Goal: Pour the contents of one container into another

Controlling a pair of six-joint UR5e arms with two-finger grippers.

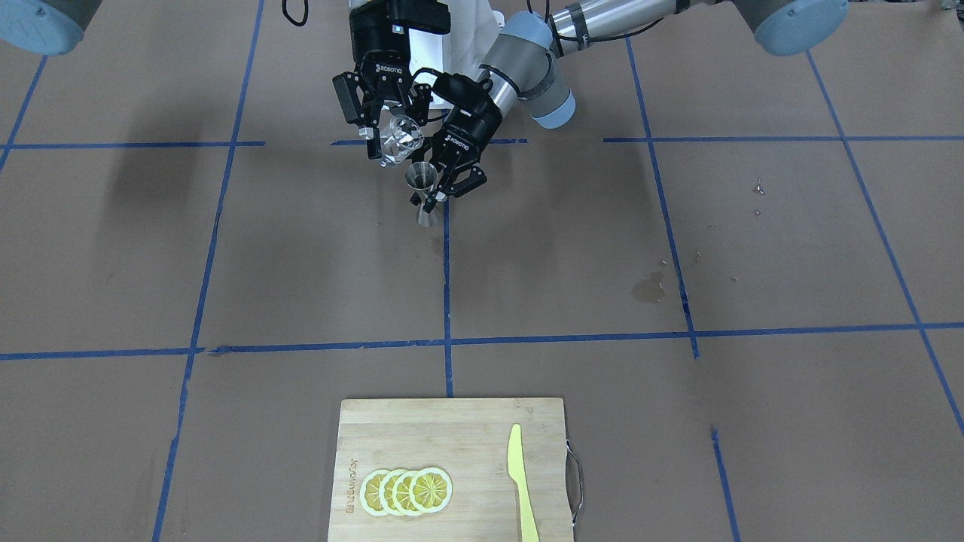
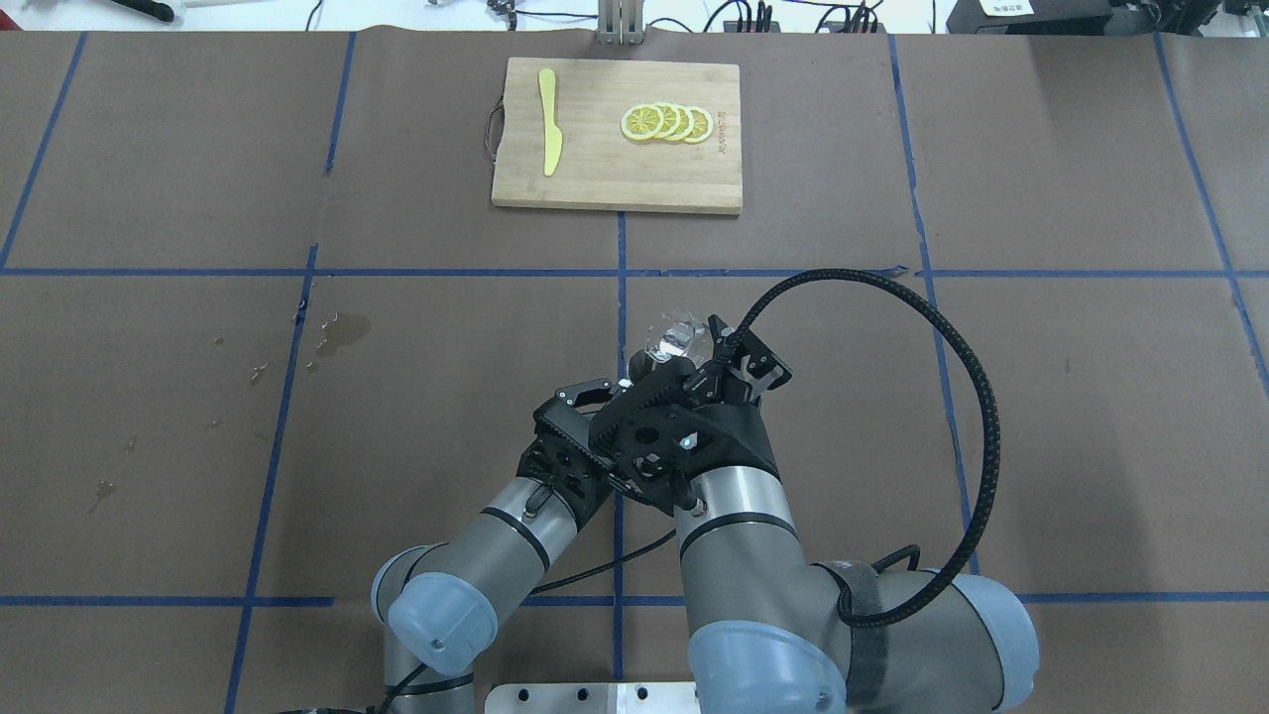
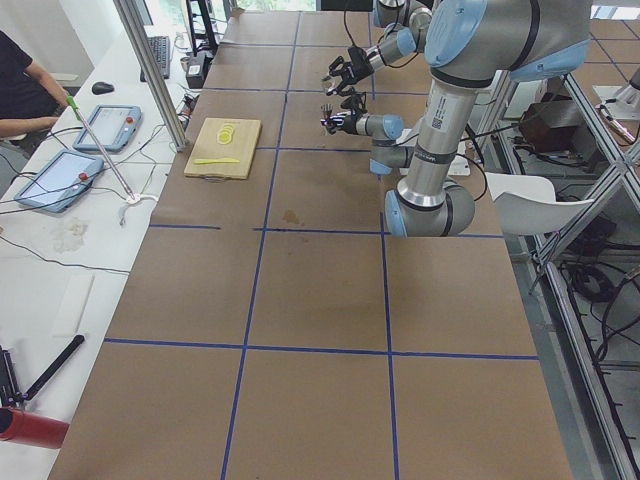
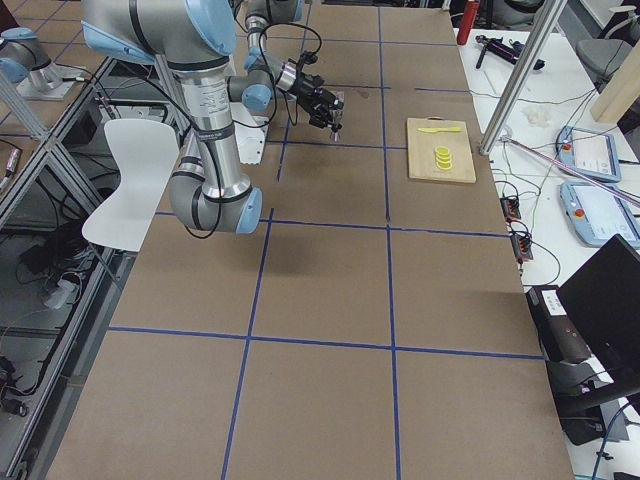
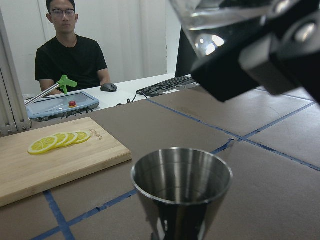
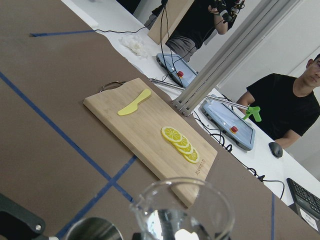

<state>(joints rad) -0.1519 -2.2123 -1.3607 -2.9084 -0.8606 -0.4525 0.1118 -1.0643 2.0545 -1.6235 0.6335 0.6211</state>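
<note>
The glass tumbler [image 1: 401, 141] is small, light and stiff, but I judge it fragile, and its smooth wall is slippery, more so if wet. The right end effector [image 1: 395, 134] is closed around this wall and holds it tilted, just above the jigger [image 1: 420, 177]; some clear liquid seems to be inside. The jigger is hard steel, light, and with its narrow foot it would tip easily, so the waist is the good place to grip. There the left end effector [image 1: 431, 197] is closed on it and keeps it upright; its cup looks empty. Both things are over the middle of the tabletop [image 1: 678, 248]. I count one tumbler, one jigger, one cutting board [image 1: 452, 429] at the edge opposite the robot, four lemon slices [image 1: 407, 491] and one yellow knife [image 1: 520, 482].
</note>
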